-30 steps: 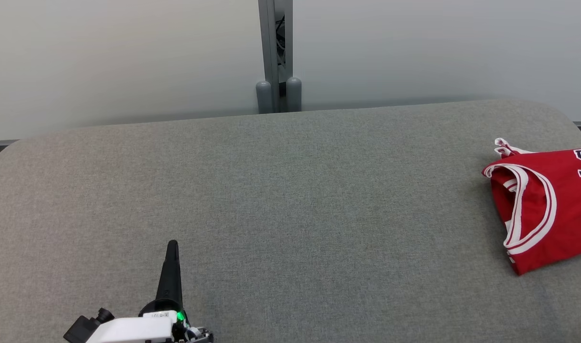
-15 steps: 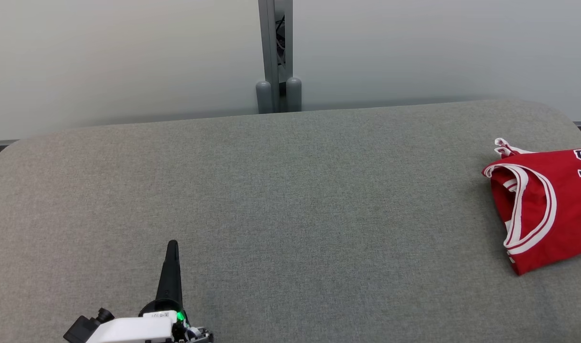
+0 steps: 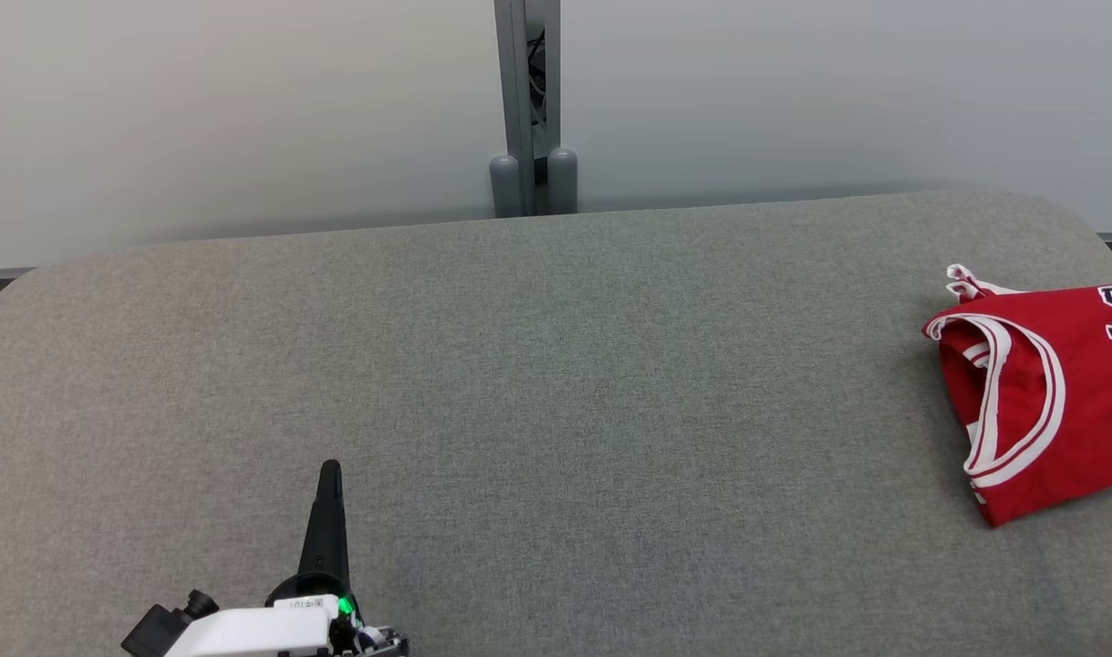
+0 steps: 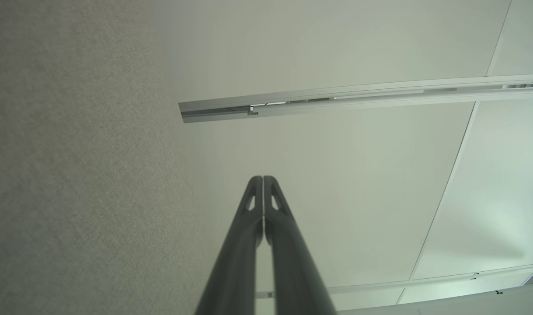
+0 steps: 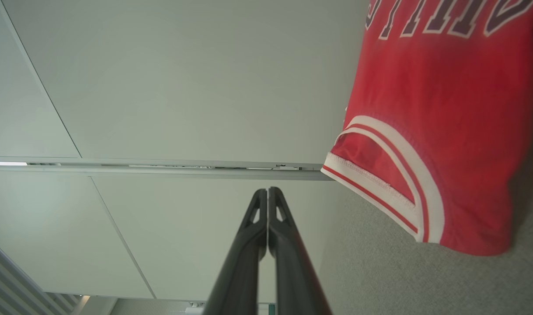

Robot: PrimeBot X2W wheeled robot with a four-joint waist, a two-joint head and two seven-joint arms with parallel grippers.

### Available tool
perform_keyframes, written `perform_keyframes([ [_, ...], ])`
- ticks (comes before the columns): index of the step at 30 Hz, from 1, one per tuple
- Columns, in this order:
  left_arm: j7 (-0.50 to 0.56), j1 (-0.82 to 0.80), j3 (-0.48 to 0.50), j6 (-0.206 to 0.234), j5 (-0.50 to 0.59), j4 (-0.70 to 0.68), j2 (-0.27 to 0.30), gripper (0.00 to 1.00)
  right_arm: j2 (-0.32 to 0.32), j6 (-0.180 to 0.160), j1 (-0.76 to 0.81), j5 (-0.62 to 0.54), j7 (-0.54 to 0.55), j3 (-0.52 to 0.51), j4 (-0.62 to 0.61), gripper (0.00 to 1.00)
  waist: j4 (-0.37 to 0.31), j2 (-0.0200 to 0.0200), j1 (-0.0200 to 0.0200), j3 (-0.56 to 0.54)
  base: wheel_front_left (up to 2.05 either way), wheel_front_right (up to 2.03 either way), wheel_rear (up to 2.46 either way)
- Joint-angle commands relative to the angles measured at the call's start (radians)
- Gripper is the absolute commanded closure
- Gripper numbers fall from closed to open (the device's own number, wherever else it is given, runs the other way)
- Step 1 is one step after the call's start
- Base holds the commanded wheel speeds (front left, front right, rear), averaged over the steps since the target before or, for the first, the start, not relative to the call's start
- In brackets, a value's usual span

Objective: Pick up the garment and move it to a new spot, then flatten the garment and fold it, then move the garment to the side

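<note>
- The left jaws are closed, fingers pressed tip to tip with nothing between them. They sit well above the grey tabletop.
- The right jaws are closed and empty too, their tips meeting in the right wrist view.
- The red jersey lies on the tabletop well to the right of the left jaws. It is just ahead and to the right of the right jaws, touching neither.
- It looks doubled over, with one white-trimmed armhole on top. Part of it runs past the right border of the head view, so I cannot tell how near the table's end it reaches.
- Risk: closed jaws driven into the cloth would push it, not grip it. A push to the right could slide it off the table.
- Risk: a finger could slip through the armhole and snag, so the jersey lifts lopsided and twists.
- Risk: pinching the top layer alone would peel the fold open on the lift and leave a harder heap to flatten.
- Risk: the left jaws are far off. A reach across could cross the right arm's path.
- Judgement: if the jersey is already folded and set aside, any further touch would only disturb it.
</note>
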Motion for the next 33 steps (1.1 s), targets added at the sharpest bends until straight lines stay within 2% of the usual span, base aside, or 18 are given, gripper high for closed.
perform_keyframes([
  [1, -0.002, -0.009, 0.001, -0.004, -0.002, 0.002, 0.002, 1.00, -0.006, 0.001, -0.009, 0.005, 0.005, -0.005, 0.004, 1.00, 0.000, 0.0000, 0.0000, 0.000, 0.00, 0.00, 0.00],
  [33, -0.002, -0.009, 0.001, -0.004, -0.002, 0.002, 0.002, 1.00, -0.006, 0.001, -0.009, 0.004, 0.005, -0.005, 0.004, 1.00, 0.000, 0.0000, 0.0000, 0.000, 0.00, 0.00, 0.00],
])
